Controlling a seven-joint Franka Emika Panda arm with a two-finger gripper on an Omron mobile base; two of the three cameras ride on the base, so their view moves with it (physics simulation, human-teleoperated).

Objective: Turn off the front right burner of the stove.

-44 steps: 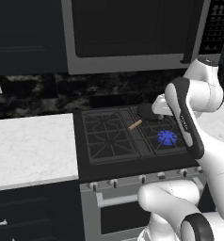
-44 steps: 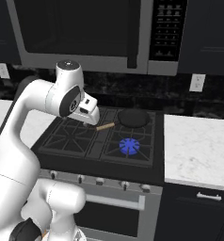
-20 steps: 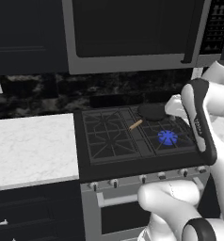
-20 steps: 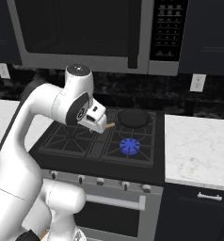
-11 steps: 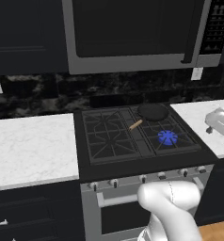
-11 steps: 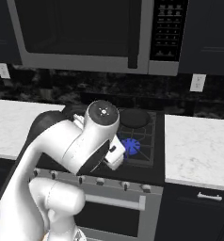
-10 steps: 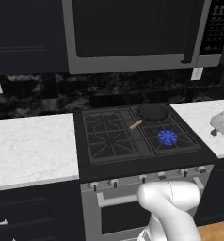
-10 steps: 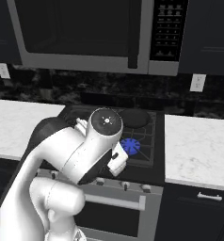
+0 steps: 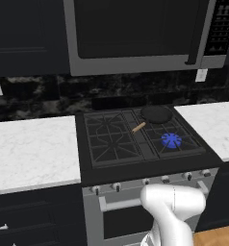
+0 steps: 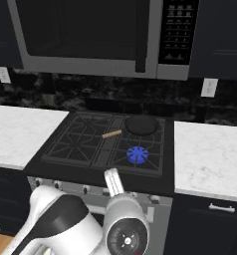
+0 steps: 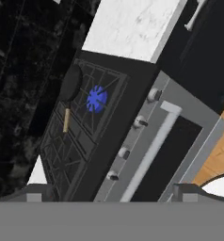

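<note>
The black stove (image 9: 135, 144) stands mid-counter, and its front right burner (image 9: 171, 140) (image 10: 138, 154) burns with a blue flame. In the rolled hand view the same flame (image 11: 97, 99) sits up and left of the steel front panel's row of silver knobs (image 11: 140, 123) and the bar handle (image 11: 149, 153). My gripper (image 11: 113, 194) is short of the stove, higher than the cooktop, open, with its light grey fingertips (image 11: 38, 193) wide apart and nothing between them. It is well short of the knobs. The arm's white body (image 9: 171, 211) covers part of the oven front.
A black pan (image 9: 156, 114) with a wooden handle (image 9: 138, 127) rests on the back right burner. White marble counters (image 9: 34, 149) (image 10: 210, 149) flank the stove, with a microwave (image 9: 135, 33) above. Dark drawers (image 10: 215, 219) stand on the right, over wooden floor (image 11: 217, 155).
The arm has drawn back from above the cooktop to short of the stove, still higher than the cooktop. The blue flame still burns; the pan has not moved.
</note>
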